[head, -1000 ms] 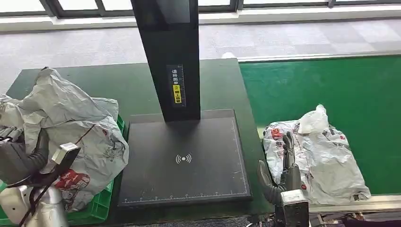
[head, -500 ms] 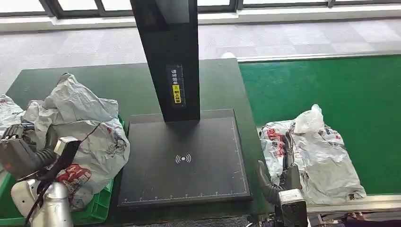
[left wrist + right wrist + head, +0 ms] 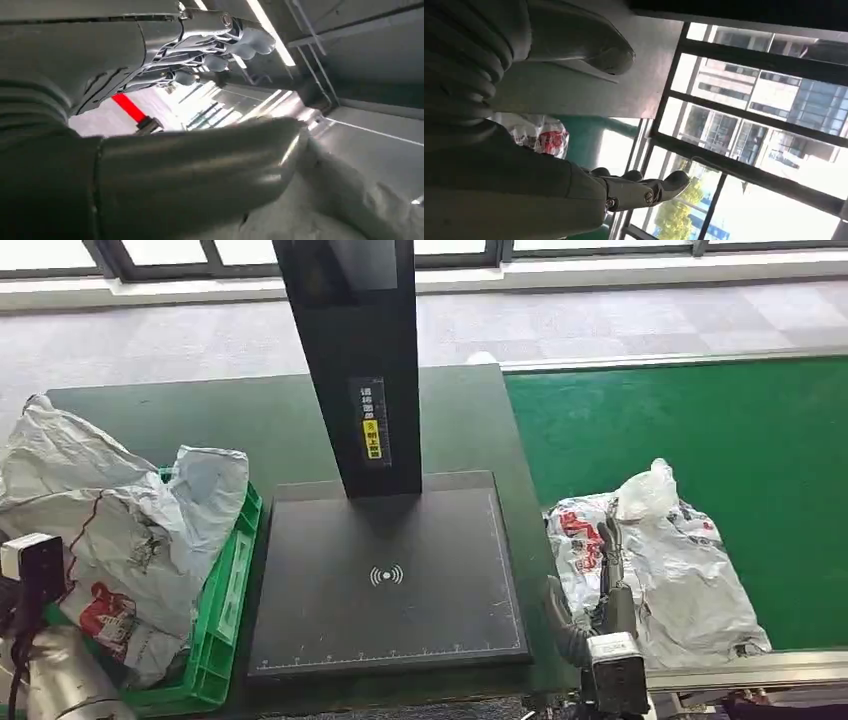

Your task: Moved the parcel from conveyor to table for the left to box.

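My right robot hand sits at the near-left edge of the parcel, a crumpled white poly bag w/ red print lying on the green conveyor, just right of the dark surface. Fingers point up against the bag's side; in the right wrist view thumb and fingers stand apart w/ nothing between them. So: right robot hand spread, touching or nearly touching the bag, not gripping yet. Can't tell if there's real contact.

Step in hand, as I read it: the reach/grasp on the conveyor parcel. Transfer to the surface not yet done.

Next move needs: fingers closing on a good bunch of the loose plastic, since thin film slips and sags, then lift clear of the belt's metal rail and carry left onto the black scan pad in front of the upright post. Bag is floppy, so it'll prob drape and drag if I lift low.

Left side: the left robot hand is seen from the left wrist cam, thumb and fingers apart, nothing visibly held. The green crate at the surface's left end already holds another white bag, piled above its rim.
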`<state>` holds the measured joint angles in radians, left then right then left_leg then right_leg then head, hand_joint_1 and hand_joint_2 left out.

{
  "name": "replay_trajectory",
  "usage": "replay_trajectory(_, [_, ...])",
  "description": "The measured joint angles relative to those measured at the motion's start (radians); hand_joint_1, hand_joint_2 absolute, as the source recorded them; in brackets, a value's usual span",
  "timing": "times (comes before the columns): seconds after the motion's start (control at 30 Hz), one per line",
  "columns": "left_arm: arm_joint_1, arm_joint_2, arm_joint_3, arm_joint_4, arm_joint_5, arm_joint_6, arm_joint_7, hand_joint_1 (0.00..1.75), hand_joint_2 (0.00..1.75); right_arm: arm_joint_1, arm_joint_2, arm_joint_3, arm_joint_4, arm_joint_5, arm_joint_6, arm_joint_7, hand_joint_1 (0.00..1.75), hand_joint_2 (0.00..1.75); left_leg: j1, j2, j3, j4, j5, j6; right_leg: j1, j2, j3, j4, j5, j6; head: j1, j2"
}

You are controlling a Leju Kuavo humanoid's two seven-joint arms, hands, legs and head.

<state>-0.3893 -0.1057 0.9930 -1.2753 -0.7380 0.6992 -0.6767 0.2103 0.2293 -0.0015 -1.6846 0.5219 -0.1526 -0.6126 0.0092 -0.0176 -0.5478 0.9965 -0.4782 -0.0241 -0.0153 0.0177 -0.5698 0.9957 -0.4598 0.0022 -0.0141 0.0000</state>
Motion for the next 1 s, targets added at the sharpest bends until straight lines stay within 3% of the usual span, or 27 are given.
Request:
replay_trajectory(0.27, [0.035, 0.027, -0.049, -0.005, 0.132, 0.000, 0.080, 0.00, 0.00, 0.001, -0.002, 0.000, 0.011, -0.005, -0.015, 0.003, 0.00, 1.75, -0.001, 0.000, 0.010, -0.002, 0.001, -0.002, 0.000, -0.001, 0.001, 0.001, -0.001, -0.003, 0.000, 0.000])
replay_trajectory(0.43, [0.070, -0.004, -0.170, -0.029, -0.219, 0.000, 0.272, 0.00, 0.00, 0.022, -0.002, 0.000, 0.010, -0.003, -0.008, 0.002, 0.00, 1.75, -0.001, -0.002, 0.008, -0.001, 0.001, -0.002, 0.000, -0.001, 0.001, 0.001, -0.001, -0.003, 0.000, 0.000])
replay_trajectory(0.73, [0.121, -0.032, -0.311, -0.065, -0.259, 0.000, 0.381, 0.00, 0.00, 0.036, -0.002, 0.000, 0.003, 0.003, 0.006, -0.004, 0.00, 1.75, -0.001, 0.000, 0.006, 0.000, 0.001, -0.002, 0.001, 0.001, -0.002, 0.000, 0.000, -0.003, 0.000, 0.000])
replay_trajectory(0.83, [0.143, -0.032, -0.370, -0.098, -0.139, 0.000, 0.343, 0.00, 0.00, 0.042, -0.002, 0.000, -0.004, 0.006, 0.005, -0.007, 0.00, 1.75, -0.001, 0.001, 0.006, 0.000, 0.001, -0.003, 0.001, 0.001, -0.002, 0.000, 0.000, -0.003, 0.000, 0.000])
replay_trajectory(0.9, [0.171, -0.033, -0.416, -0.147, 0.098, -0.016, 0.229, 0.00, 0.00, 0.051, -0.002, -0.002, -0.010, 0.017, -0.010, -0.006, 0.00, 1.75, -0.001, 0.002, 0.006, 0.000, 0.001, -0.003, 0.001, 0.002, -0.003, 0.000, 0.000, -0.003, 0.000, 0.000])
replay_trajectory(0.93, [0.187, -0.034, -0.444, -0.173, 0.220, -0.036, 0.175, 0.00, 0.00, 0.055, -0.002, -0.008, -0.013, 0.027, -0.019, -0.003, 0.00, 0.00, -0.001, 0.001, 0.005, 0.000, 0.001, -0.003, 0.001, 0.002, -0.003, 0.000, 0.000, -0.003, 0.000, 0.000])
replay_trajectory(0.97, [0.209, -0.035, -0.482, -0.210, 0.366, -0.067, 0.116, 0.00, 0.00, 0.059, 0.000, -0.018, -0.017, 0.044, -0.035, 0.003, 0.00, 1.75, -0.001, 0.001, 0.005, 0.000, 0.001, -0.003, 0.001, 0.002, -0.003, 0.000, 0.000, -0.003, 0.000, 0.000])
replay_trajectory(1.0, [0.232, -0.036, -0.516, -0.244, 0.471, -0.097, 0.064, 0.00, 0.00, 0.064, 0.000, -0.028, -0.023, 0.065, -0.048, 0.015, 0.00, 1.75, -0.001, 0.001, 0.005, 0.000, 0.001, -0.002, 0.001, 0.002, -0.003, 0.000, 0.000, -0.003, 0.000, 0.000])
